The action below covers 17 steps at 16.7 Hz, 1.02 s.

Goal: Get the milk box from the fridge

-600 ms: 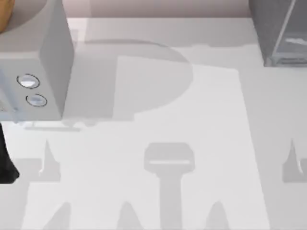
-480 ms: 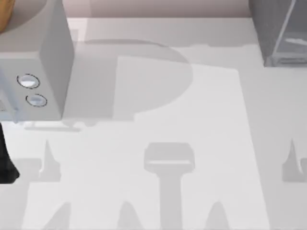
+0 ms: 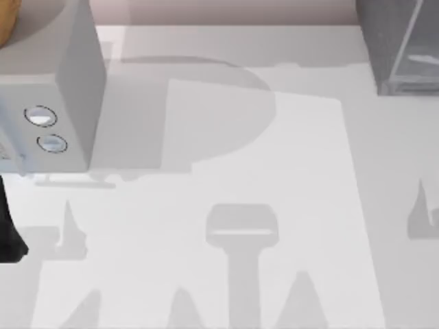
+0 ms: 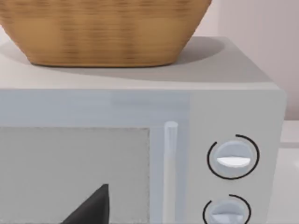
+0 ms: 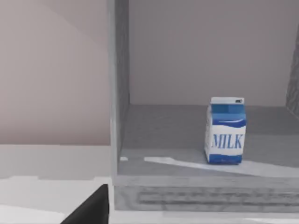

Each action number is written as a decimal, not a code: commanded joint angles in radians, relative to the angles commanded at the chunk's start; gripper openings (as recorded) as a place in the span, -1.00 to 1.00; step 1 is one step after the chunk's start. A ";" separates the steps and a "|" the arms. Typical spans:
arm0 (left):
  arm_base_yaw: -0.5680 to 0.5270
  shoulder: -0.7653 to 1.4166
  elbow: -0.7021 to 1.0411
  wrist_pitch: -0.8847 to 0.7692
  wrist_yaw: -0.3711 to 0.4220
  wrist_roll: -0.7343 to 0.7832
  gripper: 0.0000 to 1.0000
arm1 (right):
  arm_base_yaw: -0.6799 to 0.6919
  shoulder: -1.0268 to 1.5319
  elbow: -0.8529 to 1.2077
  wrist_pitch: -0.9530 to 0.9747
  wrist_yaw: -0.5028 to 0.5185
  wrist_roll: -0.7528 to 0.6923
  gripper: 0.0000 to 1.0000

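Observation:
The milk box [image 5: 225, 130], a white carton with a blue face reading MILK, stands upright on the floor of the fridge [image 5: 140, 140], whose inside lies open to the right wrist view. A black part of my right gripper [image 5: 92, 208] shows in front of the fridge's lower sill, well short of the carton and off to one side of it. In the top view the fridge [image 3: 384, 41] is the dark grey cabinet at the far right corner. My left gripper [image 4: 91, 211] hangs close in front of the microwave door.
A light grey microwave [image 3: 62, 82] with two round dials [image 3: 41, 116] stands at the far left, with a wicker basket [image 4: 103, 32] on top. A black piece of my left arm [image 3: 8, 233] sits at the left edge. Arm shadows fall across the white table [image 3: 226, 171].
The right arm's shadows on the table have shifted slightly, at the right edge and near the front. The left arm and the microwave have stayed put.

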 joint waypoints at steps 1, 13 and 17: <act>0.000 0.000 0.000 0.000 0.000 0.000 1.00 | -0.027 0.090 0.009 0.081 -0.025 0.000 1.00; 0.000 0.000 0.000 0.000 0.000 0.000 1.00 | -0.337 1.198 0.100 1.023 -0.326 0.019 1.00; 0.000 0.000 0.000 0.000 0.000 0.000 1.00 | -0.394 1.379 0.128 1.208 -0.383 0.021 1.00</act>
